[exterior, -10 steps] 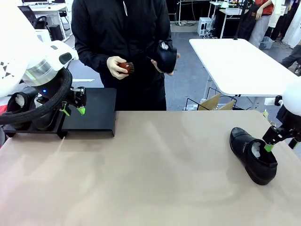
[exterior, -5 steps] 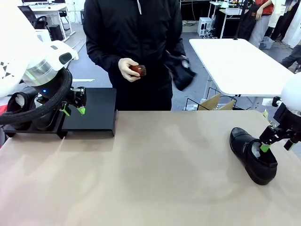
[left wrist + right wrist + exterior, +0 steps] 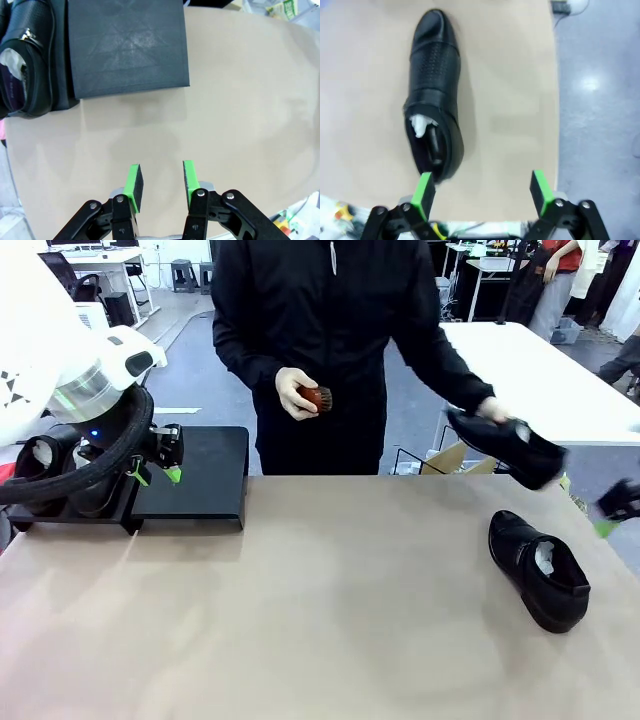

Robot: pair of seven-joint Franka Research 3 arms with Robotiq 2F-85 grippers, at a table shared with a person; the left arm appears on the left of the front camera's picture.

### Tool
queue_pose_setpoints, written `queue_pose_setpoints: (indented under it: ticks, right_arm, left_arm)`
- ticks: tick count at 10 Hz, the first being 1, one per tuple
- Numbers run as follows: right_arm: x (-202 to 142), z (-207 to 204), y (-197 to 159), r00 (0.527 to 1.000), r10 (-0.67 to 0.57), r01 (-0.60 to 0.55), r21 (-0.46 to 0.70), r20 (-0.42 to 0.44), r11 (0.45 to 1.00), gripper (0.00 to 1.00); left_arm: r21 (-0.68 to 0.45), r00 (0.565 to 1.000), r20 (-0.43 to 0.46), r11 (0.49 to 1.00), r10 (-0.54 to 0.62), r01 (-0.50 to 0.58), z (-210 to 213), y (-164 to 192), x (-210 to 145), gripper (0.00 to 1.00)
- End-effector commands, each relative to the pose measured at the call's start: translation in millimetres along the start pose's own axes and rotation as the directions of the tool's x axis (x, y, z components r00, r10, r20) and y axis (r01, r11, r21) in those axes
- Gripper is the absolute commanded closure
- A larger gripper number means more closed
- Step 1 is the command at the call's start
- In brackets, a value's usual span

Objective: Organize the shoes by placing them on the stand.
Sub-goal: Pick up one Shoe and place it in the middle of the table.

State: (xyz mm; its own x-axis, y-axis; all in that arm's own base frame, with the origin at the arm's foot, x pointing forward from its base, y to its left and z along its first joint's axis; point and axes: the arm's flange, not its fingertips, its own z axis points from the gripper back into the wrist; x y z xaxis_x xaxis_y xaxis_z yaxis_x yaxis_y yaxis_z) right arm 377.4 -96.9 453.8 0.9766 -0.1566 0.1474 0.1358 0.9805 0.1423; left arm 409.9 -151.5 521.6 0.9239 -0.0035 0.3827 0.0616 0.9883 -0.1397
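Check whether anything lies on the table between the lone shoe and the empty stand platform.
Nothing visible does: bare table lies between the shoe and the empty platform. The second shoe, held aloft, is off that line.

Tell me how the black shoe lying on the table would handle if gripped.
The shoe looks glossy, so a grip may slip. Its paper stuffing probably keeps the upper from collapsing. Flat on its sole, it likely slides rather than tips.
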Motion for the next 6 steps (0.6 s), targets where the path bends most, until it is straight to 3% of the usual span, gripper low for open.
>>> queue_pose_setpoints:
  ticks: [1, 3, 6]
  right_arm:
    - [-50, 43, -17, 0.993, -0.091, 0.088, 0.047, 0.075, 0.995, 0.0]
    - [-63, 51, -26, 0.991, -0.103, 0.096, 0.092, 0.08, 0.991, 0.0]
    - [-50, 36, -24, 0.997, -0.065, 0.058, 0.127, 0.048, 0.99, 0.0]
  left_arm:
    - [-0.02, 1.0, 0.007, 1.0, 0.004, -0.004, 0, 2, -1, 0.55]
    - [-0.02, 1.0, 0.007, 1.0, 0.004, -0.004, 0, 2, -1, 0.55]
    - [-0.02, 1.0, 0.007, 1.0, 0.004, -0.004, 0, 2, -1, 0.55]
